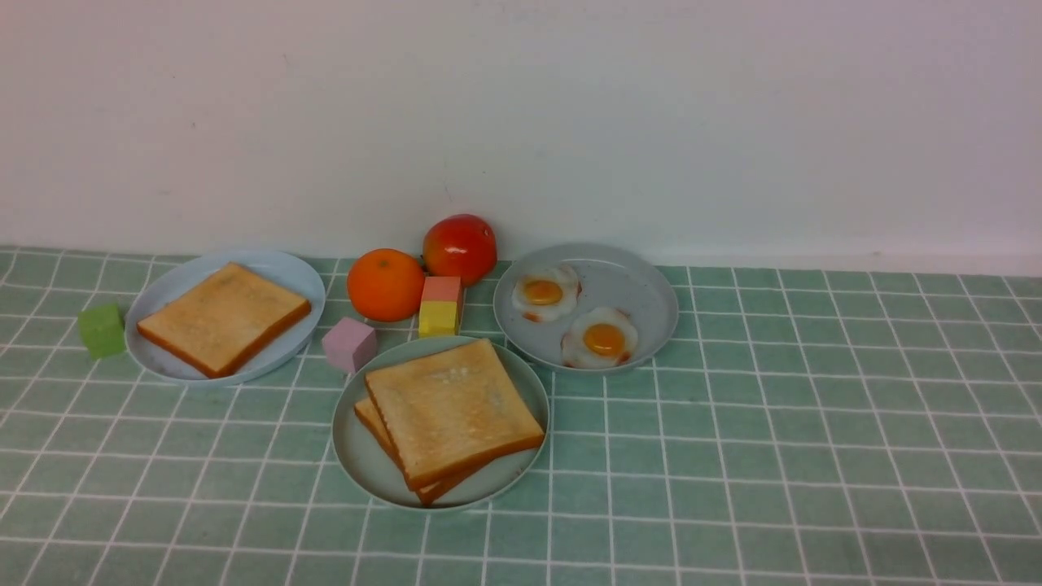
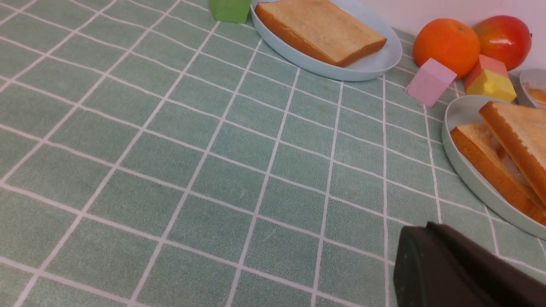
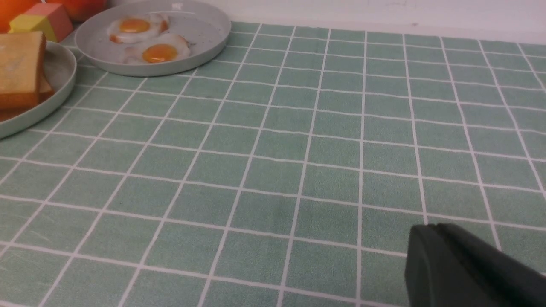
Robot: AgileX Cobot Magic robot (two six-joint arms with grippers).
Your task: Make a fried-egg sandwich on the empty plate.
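Mint plate (image 1: pixel 358 456) front-centre on bench (image 1: pixel 773 456), near both arms: 2 toast slices (image 1: pixel 452 411) stacked, egg between not visible | left tool (image 2: pixel 460 273), right tool (image 3: pixel 469 268): both shut, nothing visibly held | judged assembled; retreat clear without nudging the stack.

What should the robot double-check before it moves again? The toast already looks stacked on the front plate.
1. Top toast slice and bottom toast slice on the mint-green plate: ok.
2. Egg between them: cannot tell; the left wrist view shows only a pale sliver.
3. Slices squared up: not ok, the top one sits skewed.
4. Left gripper and right gripper clear of the plates: ok.
5. Jaws open or shut: both shut.
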